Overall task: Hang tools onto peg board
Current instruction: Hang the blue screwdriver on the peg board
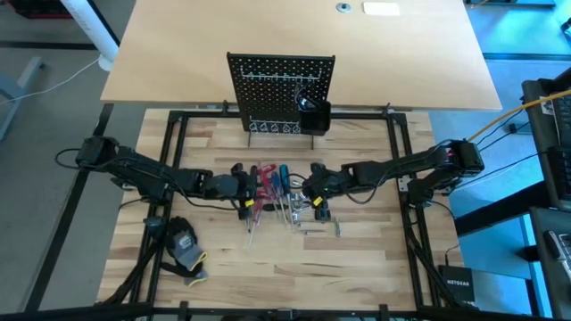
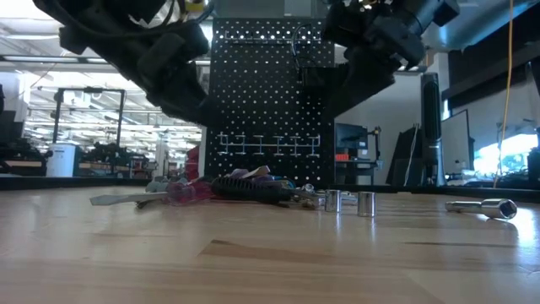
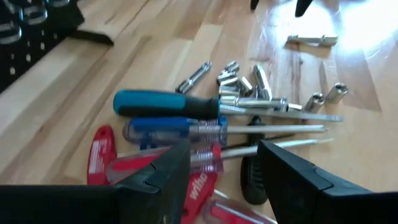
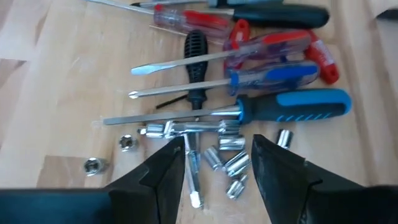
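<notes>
Pile of small hand tools [image 1: 278, 192]: lying flat at mid-table on the pale wooden tabletop [image 1: 357, 276], nothing lifted. Contents: screwdriver with teal-and-black handle [image 4: 292, 106]; screwdriver with clear blue handle [image 4: 273, 78] beside it; red-handled screwdrivers [image 3: 193, 180]; slim black-handled driver [image 4: 195, 50]; cluster of silver sockets and bits [image 4: 227, 158], touching the shafts; a few stray sockets just apart.

Upright black perforated metal peg board [image 1: 281, 89]: stands at the table's far edge, well apart from the pile, with a row of wire hooks [image 1: 272, 127] and a small black bin [image 1: 314, 116].

Left gripper [image 3: 221, 165]: fingers spread, empty, over the handle end of the pile.

Right gripper [image 4: 214, 158]: fingers spread, empty, over the sockets.

Black-and-yellow glove [image 1: 185, 250]: near the front left, clear of both arms.
</notes>
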`<action>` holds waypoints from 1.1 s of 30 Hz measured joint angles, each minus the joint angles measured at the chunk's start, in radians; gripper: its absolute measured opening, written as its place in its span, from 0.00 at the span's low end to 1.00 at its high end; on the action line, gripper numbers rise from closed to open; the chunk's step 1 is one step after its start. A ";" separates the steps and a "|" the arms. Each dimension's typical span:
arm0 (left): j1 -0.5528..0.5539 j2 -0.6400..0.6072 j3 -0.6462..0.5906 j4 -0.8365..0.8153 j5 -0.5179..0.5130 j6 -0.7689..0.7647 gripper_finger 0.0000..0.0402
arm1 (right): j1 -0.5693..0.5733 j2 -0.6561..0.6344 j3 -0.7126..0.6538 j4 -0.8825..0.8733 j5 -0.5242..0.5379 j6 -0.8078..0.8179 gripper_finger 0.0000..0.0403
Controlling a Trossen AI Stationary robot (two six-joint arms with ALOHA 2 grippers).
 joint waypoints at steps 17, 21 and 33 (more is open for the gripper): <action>0.007 0.000 -0.001 -0.071 -0.010 -0.048 0.44 | -0.015 0.076 0.001 0.142 0.115 0.107 0.45; 0.019 0.000 -0.001 -0.080 -0.012 -0.083 0.44 | -0.047 0.131 0.001 0.182 0.117 0.176 0.45; 0.019 0.000 -0.001 -0.100 -0.011 -0.129 0.44 | -0.115 0.238 0.000 0.248 0.027 0.481 0.47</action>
